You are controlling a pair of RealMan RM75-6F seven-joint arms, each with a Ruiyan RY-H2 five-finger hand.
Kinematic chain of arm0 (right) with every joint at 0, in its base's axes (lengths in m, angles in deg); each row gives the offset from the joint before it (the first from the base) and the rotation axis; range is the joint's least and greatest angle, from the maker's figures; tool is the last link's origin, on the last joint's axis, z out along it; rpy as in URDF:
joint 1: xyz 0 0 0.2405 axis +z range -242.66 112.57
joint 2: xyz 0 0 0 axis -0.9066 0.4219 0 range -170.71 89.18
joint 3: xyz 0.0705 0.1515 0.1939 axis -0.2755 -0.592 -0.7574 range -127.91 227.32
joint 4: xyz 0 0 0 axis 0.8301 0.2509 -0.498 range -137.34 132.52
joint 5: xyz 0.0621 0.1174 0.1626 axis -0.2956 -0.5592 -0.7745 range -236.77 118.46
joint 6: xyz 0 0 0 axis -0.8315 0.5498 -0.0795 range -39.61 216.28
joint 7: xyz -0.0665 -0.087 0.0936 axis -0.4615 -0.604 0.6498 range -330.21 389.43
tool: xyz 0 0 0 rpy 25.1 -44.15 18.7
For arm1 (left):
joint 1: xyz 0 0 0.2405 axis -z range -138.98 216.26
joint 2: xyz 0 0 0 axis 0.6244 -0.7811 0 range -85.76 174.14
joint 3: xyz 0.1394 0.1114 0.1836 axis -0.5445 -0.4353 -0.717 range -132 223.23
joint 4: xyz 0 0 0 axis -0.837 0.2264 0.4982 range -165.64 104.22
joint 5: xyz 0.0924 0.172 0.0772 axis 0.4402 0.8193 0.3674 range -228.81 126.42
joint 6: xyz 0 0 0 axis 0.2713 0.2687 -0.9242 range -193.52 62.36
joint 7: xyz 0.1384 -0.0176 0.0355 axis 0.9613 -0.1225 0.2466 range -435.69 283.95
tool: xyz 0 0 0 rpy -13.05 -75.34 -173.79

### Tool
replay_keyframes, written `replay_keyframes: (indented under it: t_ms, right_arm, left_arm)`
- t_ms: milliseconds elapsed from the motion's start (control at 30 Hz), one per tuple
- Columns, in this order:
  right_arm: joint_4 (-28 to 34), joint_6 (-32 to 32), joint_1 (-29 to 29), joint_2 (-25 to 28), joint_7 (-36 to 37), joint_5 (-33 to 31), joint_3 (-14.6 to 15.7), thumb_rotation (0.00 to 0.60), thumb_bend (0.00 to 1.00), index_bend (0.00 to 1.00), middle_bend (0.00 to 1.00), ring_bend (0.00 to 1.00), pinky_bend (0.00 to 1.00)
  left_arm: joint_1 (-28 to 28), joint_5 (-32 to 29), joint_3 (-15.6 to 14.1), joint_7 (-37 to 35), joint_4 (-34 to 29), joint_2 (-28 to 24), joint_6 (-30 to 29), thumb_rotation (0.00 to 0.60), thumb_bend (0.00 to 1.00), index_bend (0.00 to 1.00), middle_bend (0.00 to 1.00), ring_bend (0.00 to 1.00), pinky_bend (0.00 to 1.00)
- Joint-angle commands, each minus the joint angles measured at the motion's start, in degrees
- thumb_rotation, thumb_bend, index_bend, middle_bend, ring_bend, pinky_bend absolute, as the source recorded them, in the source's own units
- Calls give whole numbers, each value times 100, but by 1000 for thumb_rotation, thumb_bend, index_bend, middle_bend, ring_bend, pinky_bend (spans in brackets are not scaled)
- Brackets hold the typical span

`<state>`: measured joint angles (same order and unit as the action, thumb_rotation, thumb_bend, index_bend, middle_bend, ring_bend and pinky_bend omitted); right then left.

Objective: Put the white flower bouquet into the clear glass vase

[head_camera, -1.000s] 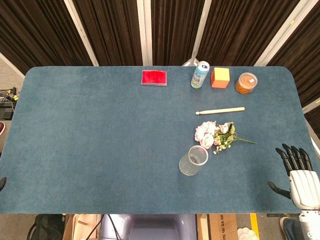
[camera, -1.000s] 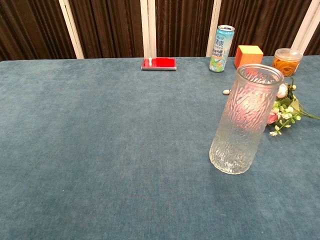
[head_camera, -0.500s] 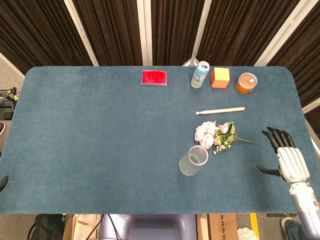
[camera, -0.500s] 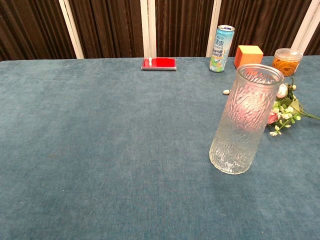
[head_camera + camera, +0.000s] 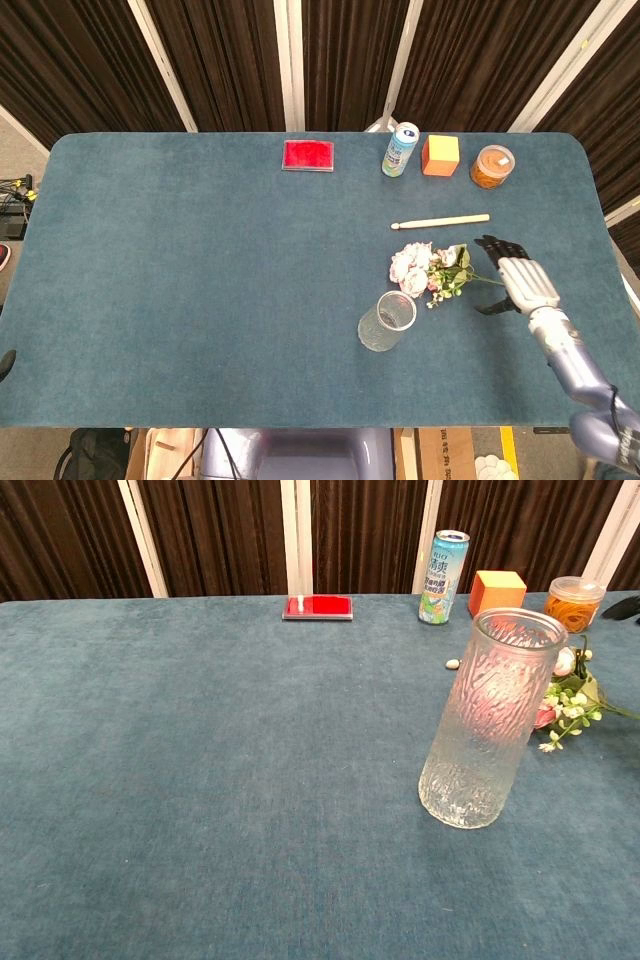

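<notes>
Right hand (image 5: 522,281) spread wide, empty, over stem end of white flower bouquet (image 5: 432,270), clear glass vase (image 5: 386,321) upright nearby

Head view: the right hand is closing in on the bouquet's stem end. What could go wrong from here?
1. The bouquet lies flat on the cloth with a thin stem, so the right hand, open beside the stem end, may pinch weakly and let it slip.
2. The glass vase stands upright close beside the blooms; dragging or swinging the bouquet could knock it over.
3. The wooden stick lies just behind the bouquet and might be nudged.
</notes>
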<state>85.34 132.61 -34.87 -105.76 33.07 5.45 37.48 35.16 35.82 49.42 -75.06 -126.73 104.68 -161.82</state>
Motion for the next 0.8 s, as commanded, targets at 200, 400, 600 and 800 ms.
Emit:
replay_keyframes:
  t_ms: [200, 400, 600, 800]
  right_arm:
    - [-447, -447, 502, -555, -468, -589, 46, 600, 155, 81, 19, 12, 0]
    - [-549, -450, 739, -811, -775, -895, 51, 600, 155, 81, 20, 13, 0]
    - [-740, -421, 1002, -1105, -1135, -1262, 58, 600, 155, 81, 22, 74, 0]
    - [-980, -351, 1251, -1394, -1512, -1698, 61, 600, 155, 99, 80, 152, 0]
  left_arm:
    - [33, -88, 41, 88, -13, 33, 52, 600, 349, 140, 0, 0, 60]
    - [42, -106, 50, 136, -25, 48, 63, 600, 349, 140, 0, 0, 60]
    - [57, -137, 61, 188, -35, 64, 89, 600, 349, 140, 0, 0, 60]
    - [60, -188, 83, 205, -47, 60, 97, 600, 348, 139, 0, 0, 60]
